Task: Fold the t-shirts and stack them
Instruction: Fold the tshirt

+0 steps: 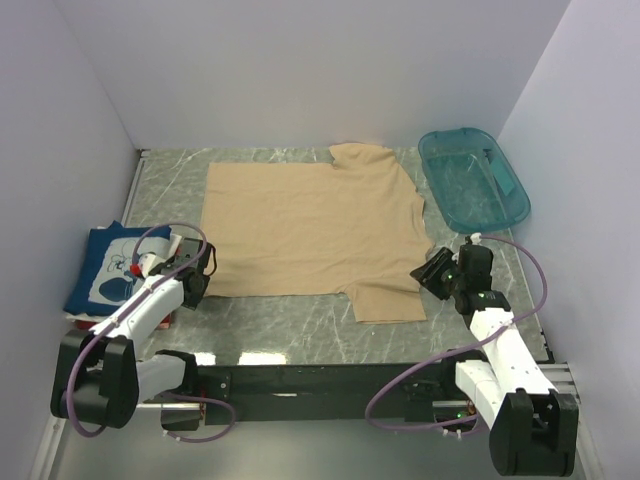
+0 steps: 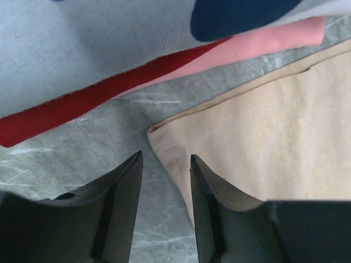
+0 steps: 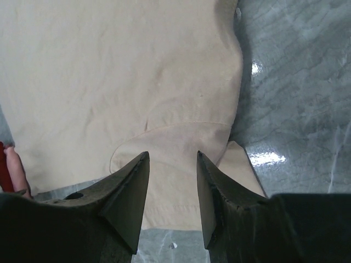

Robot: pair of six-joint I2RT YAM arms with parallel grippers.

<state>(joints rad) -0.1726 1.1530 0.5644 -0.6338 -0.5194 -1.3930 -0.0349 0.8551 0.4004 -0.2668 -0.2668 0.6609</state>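
Observation:
A tan t-shirt [image 1: 310,228] lies spread flat on the marble table, hem to the left, sleeves to the right. A folded navy shirt with white print [image 1: 112,268] lies at the left on a red shirt [image 2: 66,107]. My left gripper [image 1: 198,272] is open and empty, its fingers straddling the tan shirt's near-left hem corner [image 2: 164,137]. My right gripper [image 1: 432,272] is open and empty, just above the tan shirt's near sleeve [image 3: 175,164], by the shirt's right edge.
A teal plastic tub [image 1: 472,178] stands at the back right. White walls close in the table on the left, back and right. Bare marble [image 1: 300,325] shows along the front edge, behind the black arm rail.

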